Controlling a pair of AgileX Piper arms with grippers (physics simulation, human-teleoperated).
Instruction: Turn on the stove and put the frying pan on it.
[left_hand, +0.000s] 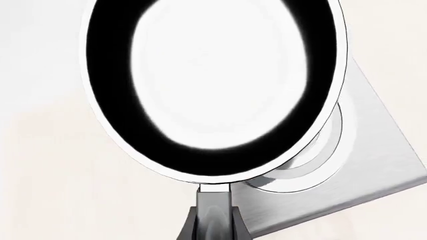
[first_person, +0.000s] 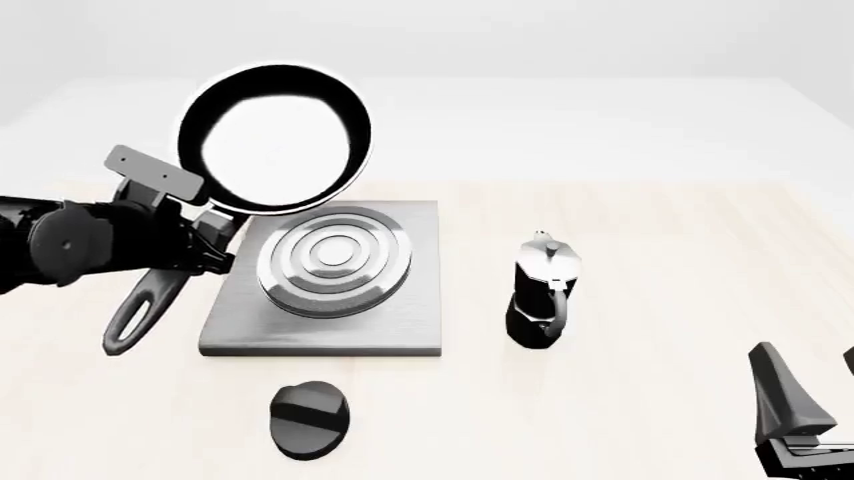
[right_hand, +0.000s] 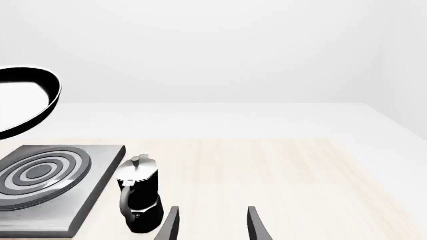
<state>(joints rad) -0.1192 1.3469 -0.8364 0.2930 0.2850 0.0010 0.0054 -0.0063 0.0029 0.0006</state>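
Observation:
The frying pan (first_person: 274, 135), glossy black with a thin light rim, is held tilted in the air above the far left part of the stove (first_person: 400, 320). My left gripper (first_person: 200, 235) is shut on the pan's handle near the bowl; the handle's end (first_person: 134, 320) hangs down left of the slab. In the left wrist view the pan (left_hand: 213, 85) covers most of the silver rings (left_hand: 313, 170), and my left gripper (left_hand: 213, 227) clamps the handle. The black oval knob (first_person: 310, 420) lies in front of the slab. My right gripper (first_person: 817, 390) is open and empty at the near right.
A black-and-silver moka pot (first_person: 543, 295) stands upright just right of the stove, between the slab and my right gripper. It also shows in the right wrist view (right_hand: 140, 195), next to the stove (right_hand: 87, 200), with the open right gripper (right_hand: 212, 225) in front.

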